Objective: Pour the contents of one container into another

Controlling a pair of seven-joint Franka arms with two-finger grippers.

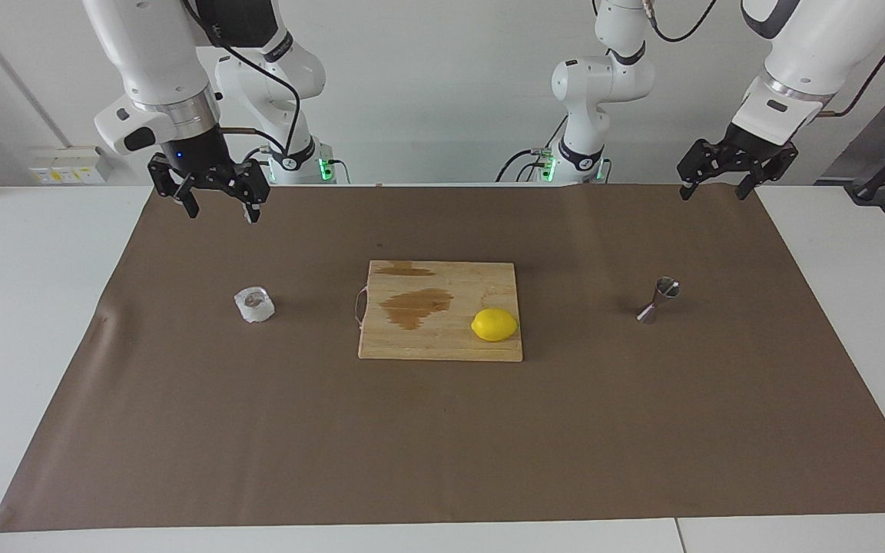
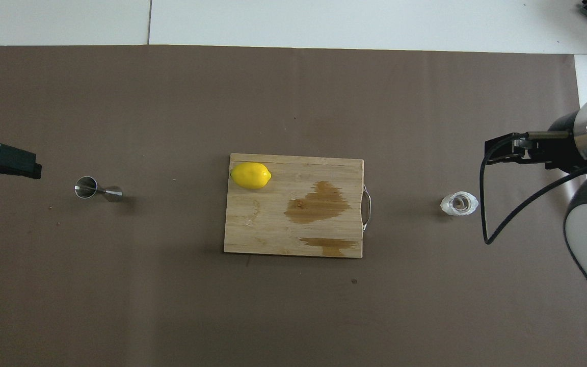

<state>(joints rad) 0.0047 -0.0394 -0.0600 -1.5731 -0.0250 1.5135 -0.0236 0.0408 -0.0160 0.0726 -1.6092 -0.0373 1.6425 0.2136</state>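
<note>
White wall, white worktop (image 1: 28,307), brown paper (image 1: 442,430) over it. You have nothing done yet: no grasp, no lift, no pour.

Both arms wait raised. Right gripper (image 1: 214,201) over paper edge, jaws spread, empty. Left gripper (image 1: 719,183) likewise, jaws spread, empty.

Cutting board (image 1: 442,338) mid-paper, stained; lemon (image 1: 494,324) on it.

Crinkled cup (image 1: 255,304) at board's 9 o'clock in facing view, upright, translucent white. Jigger (image 1: 659,299) at 3 o'clock, upright, shiny steel, well apart from cup.
</note>
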